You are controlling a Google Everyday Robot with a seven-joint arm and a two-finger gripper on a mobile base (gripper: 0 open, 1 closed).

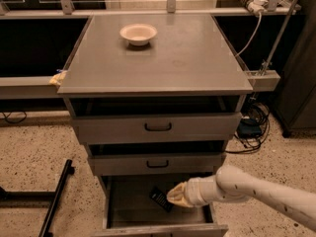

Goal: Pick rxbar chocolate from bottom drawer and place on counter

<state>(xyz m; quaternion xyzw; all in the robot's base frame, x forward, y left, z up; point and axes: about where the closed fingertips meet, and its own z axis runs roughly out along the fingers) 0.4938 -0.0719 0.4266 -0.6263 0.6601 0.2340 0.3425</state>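
Observation:
The bottom drawer (123, 206) is pulled open below two shallower drawers with black handles. The rxbar chocolate (160, 199), a small flat black wrapper, lies on the drawer floor near the middle. My gripper (174, 197) reaches in from the right on a white arm, its yellowish tip right at the bar's right end, just over it. The counter (197, 58) is the broad grey top of the cabinet above.
A pale bowl (138, 33) stands on the counter at the back left. The top drawer (158, 126) and middle drawer (157, 164) are each pulled out a little. A black bar (55, 197) lies on the floor at left. Cables (252, 127) lie at right.

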